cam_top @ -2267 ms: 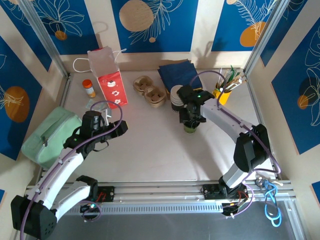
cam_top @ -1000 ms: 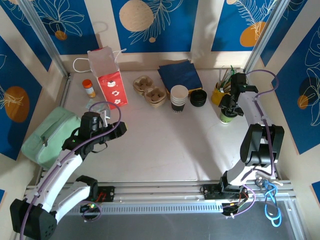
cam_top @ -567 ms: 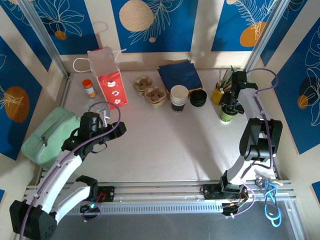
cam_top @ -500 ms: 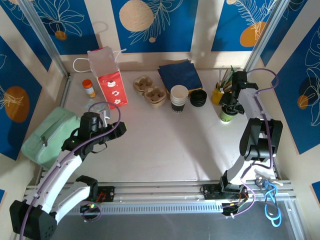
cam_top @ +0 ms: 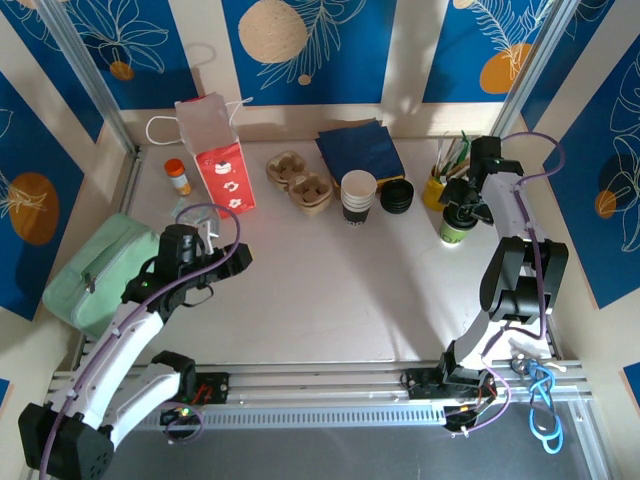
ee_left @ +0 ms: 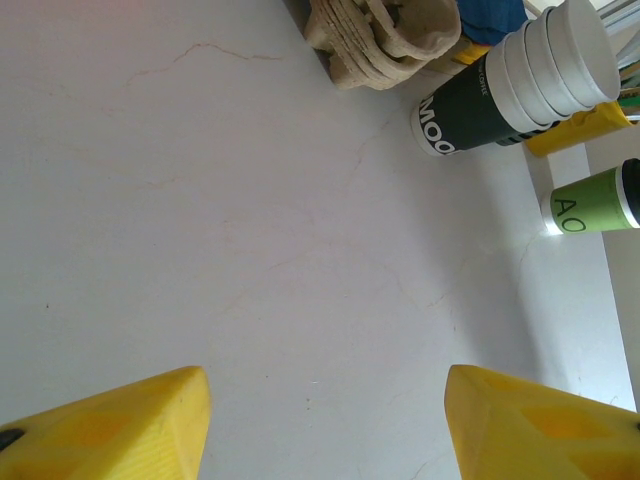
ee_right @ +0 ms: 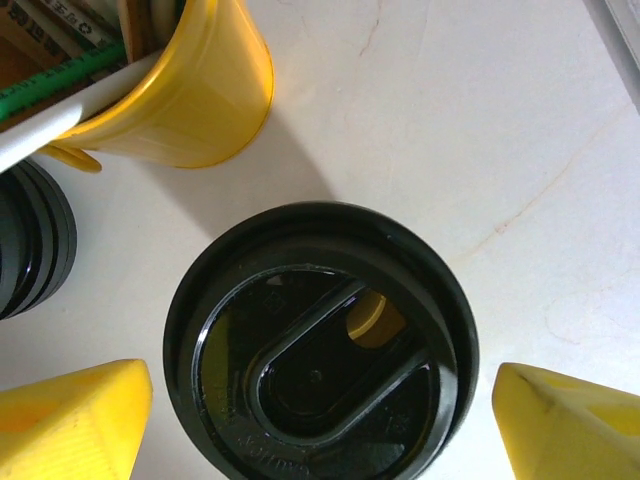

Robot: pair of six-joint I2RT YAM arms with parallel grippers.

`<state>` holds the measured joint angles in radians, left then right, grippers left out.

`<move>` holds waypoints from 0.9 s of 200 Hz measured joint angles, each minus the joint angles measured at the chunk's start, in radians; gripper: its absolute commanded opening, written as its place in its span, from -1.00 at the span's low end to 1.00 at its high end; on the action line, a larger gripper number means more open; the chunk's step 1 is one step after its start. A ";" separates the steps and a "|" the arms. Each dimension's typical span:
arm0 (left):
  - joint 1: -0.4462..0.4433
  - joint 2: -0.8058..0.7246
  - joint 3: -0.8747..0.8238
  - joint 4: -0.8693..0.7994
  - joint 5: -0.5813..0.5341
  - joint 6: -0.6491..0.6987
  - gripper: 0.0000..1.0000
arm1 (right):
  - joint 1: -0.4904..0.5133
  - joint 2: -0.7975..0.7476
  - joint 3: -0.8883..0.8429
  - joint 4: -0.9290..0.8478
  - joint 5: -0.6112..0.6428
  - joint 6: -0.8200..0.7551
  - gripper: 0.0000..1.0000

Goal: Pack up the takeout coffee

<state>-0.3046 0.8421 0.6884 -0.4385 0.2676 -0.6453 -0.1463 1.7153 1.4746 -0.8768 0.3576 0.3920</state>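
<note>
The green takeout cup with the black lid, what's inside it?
A black lid covers the takeout coffee, so its contents are hidden. Through the small sip hole a yellowish patch shows; whether that is drink or cup wall cannot be told.

The takeout coffee (ee_right: 320, 350) is seen from straight above, its round black lid between the right gripper's (ee_right: 320, 425) spread yellow fingertips (ee_right: 75, 420), a sliver of pale table (ee_right: 480, 120) showing at each side. Just beyond the cup stands a yellow utensil holder (ee_right: 190, 90); at the picture's left edge beside the cup, stacked black lids (ee_right: 30, 240).
</note>
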 measured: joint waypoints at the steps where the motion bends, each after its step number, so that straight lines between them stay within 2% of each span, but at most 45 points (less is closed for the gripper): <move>1: 0.000 0.000 0.001 0.000 0.000 0.000 0.26 | -0.001 0.000 0.001 0.000 0.000 0.000 0.79; 60: 0.000 -0.004 0.027 -0.016 0.000 0.000 0.26 | -0.006 -0.076 0.022 -0.061 -0.038 0.000 0.78; 125: 0.000 -0.004 0.029 -0.016 0.001 -0.002 0.28 | 0.010 -0.287 0.031 -0.078 -0.212 0.002 0.71; 180: 0.000 -0.003 0.047 -0.015 0.017 -0.004 0.30 | 0.143 -0.365 0.031 -0.074 -0.343 0.026 0.66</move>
<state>-0.3042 0.8387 0.7357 -0.4534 0.2848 -0.6491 -0.0029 1.3506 1.5051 -0.9504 0.0151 0.4175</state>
